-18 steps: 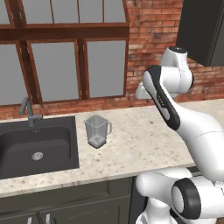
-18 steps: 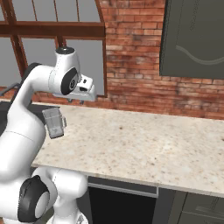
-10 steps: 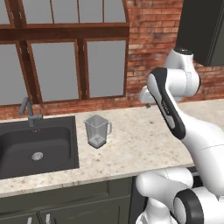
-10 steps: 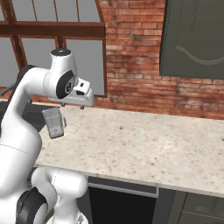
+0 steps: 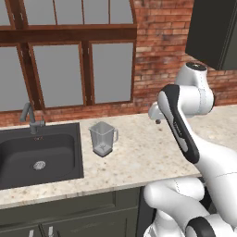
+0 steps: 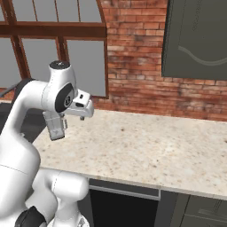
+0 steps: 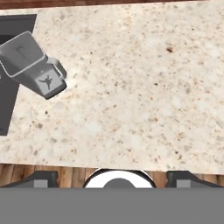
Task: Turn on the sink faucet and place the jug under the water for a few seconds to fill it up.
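Note:
The clear jug (image 5: 102,139) stands upright on the speckled counter, just right of the black sink (image 5: 18,172). It shows again as the jug (image 6: 55,127) behind my arm, and as the jug (image 7: 33,65) at upper left, beside the sink (image 7: 6,109). The grey sink faucet (image 5: 30,118) rises behind the basin. Water is out of view. My gripper (image 5: 158,121) hangs above the counter, well right of the jug and clear of it. The gripper (image 7: 113,177) is open, with its fingertips (image 7: 43,177) far apart and nothing between them. The gripper (image 6: 82,117) points down at the counter.
A brick wall (image 5: 162,51) and windows (image 5: 69,69) run behind the counter. A dark upper cabinet (image 5: 213,32) hangs at right, above the arm. Bare counter (image 6: 146,146) stretches to the right of the jug. The counter's front edge (image 5: 92,187) lies close to the base.
The gripper's fingers have stayed wide apart. The hand has sunk a little toward the counter while the upper arm swung. The jug has stayed put.

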Tool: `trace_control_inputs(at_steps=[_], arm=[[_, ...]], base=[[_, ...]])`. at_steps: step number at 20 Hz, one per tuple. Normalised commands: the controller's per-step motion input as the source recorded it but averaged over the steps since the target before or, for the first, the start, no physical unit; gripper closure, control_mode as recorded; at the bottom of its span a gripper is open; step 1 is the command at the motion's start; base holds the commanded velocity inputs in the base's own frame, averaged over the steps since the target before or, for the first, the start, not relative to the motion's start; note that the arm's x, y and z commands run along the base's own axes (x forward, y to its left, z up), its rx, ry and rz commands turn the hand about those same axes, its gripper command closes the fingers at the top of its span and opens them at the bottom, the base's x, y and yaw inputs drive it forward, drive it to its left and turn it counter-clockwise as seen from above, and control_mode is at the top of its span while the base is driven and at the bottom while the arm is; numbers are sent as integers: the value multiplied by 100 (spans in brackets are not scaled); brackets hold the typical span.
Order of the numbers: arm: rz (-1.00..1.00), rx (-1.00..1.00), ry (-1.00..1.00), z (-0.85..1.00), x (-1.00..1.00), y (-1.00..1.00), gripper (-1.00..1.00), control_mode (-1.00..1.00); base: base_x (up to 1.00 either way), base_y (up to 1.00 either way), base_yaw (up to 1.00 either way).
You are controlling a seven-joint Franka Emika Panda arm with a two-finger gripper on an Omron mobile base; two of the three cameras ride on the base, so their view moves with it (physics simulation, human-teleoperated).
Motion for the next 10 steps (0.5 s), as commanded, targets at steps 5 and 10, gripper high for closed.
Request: trace_control_inputs(at_steps=[5,10], arm=[[0,0,0,-5,0,0,-100,-100],[0,0,0,0,0,0,-100,100]], base=[[0,0,0],[-23,2,2]])
